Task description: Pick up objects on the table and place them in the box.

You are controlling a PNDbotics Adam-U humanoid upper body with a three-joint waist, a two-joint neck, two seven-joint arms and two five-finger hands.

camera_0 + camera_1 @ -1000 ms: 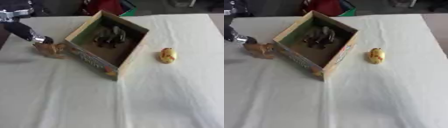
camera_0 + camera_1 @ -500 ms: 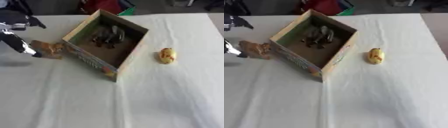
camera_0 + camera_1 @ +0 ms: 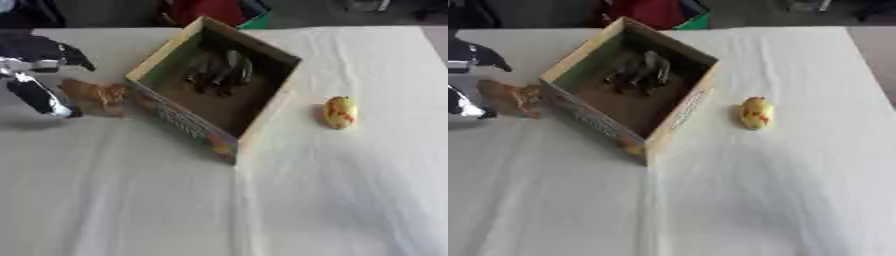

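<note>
While the cardboard box (image 3: 219,95) sits open on the white tablecloth (image 3: 262,200), the left hand (image 3: 35,75) hangs to its left, fingers spread, nothing held. A brown toy (image 3: 94,94) lies between hand and box. Right of the box rests a yellow object (image 3: 340,112). The left eye view shows more of the hand.

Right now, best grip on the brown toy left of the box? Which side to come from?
Take the brown toy across its narrow middle, coming from above and from its left side. It lies low on the cloth, long axis left to right, with its right end close to the box wall, so that side looks blocked. The left hand is already beside it, fingers spread.
</note>
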